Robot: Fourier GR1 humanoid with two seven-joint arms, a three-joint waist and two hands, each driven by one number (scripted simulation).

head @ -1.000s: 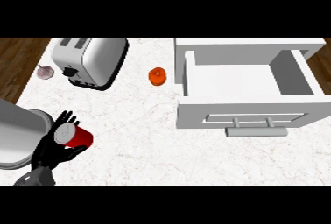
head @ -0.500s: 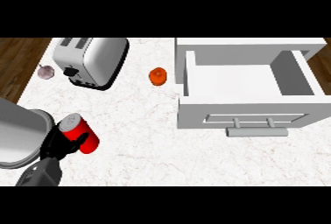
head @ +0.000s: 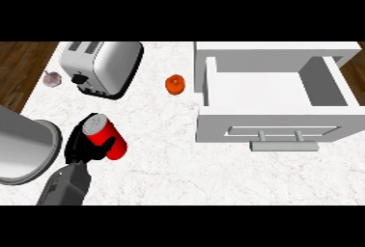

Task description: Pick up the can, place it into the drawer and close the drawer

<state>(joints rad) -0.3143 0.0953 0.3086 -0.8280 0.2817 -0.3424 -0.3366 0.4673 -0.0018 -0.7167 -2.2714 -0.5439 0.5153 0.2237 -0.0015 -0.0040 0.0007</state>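
My left hand [head: 84,150] is at the lower left of the head view, shut on the red can [head: 108,140]. The can has a silver top and leans with that top toward the far left. Thumb and fingers wrap its lower side and hide part of it. The white drawer [head: 274,124] stands pulled open at the right, its inside bare, its handle [head: 284,144] on the near front. The can is well to the left of the drawer. My right hand does not show.
A silver toaster [head: 100,67] stands at the far left, with a small purplish garlic bulb [head: 52,78] beside it. An orange fruit [head: 175,84] lies just left of the drawer. A large grey rounded shape [head: 21,144] fills the left edge beside my hand.
The hand has closed round the can and carried it a little up and to the right. The can now shows more of its red side and leans over.
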